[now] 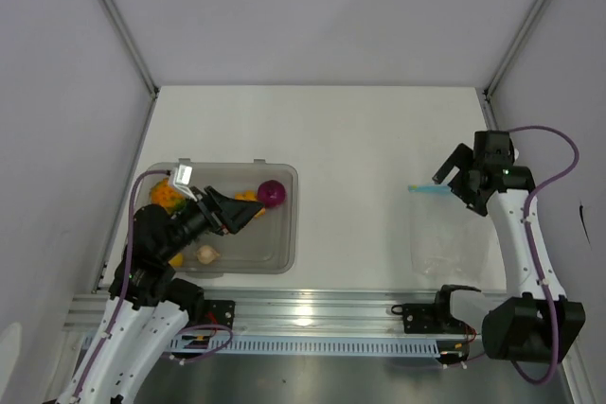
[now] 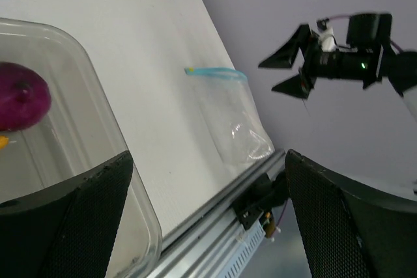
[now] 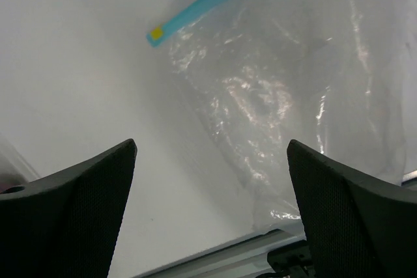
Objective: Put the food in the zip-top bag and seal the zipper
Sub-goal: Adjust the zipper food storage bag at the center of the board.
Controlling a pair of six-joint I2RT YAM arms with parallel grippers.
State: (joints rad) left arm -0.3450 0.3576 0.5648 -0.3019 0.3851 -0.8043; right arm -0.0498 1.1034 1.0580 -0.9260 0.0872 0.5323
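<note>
The food lies in a translucent grey tub (image 1: 284, 243) at the left: a purple onion (image 1: 271, 193), orange fruits (image 1: 163, 194), a yellow piece (image 1: 248, 199) and a pale garlic bulb (image 1: 206, 254). My left gripper (image 1: 244, 218) is open and empty, hovering over the tub; its wrist view shows the onion (image 2: 19, 96) beyond the left finger. The clear zip-top bag (image 1: 445, 234) lies flat at the right with its blue zipper (image 1: 431, 190) at the far edge. My right gripper (image 1: 457, 177) is open and empty well above the bag. The bag (image 3: 293, 96) and zipper (image 3: 208, 1) show in the right wrist view.
The tub's rim (image 2: 98, 96) is well below my left fingers. An aluminium rail (image 1: 312, 314) runs along the near table edge. Walls and frame posts close the table in at the back and both sides. The bag (image 2: 234, 128) and right gripper (image 2: 290, 73) show in the left wrist view.
</note>
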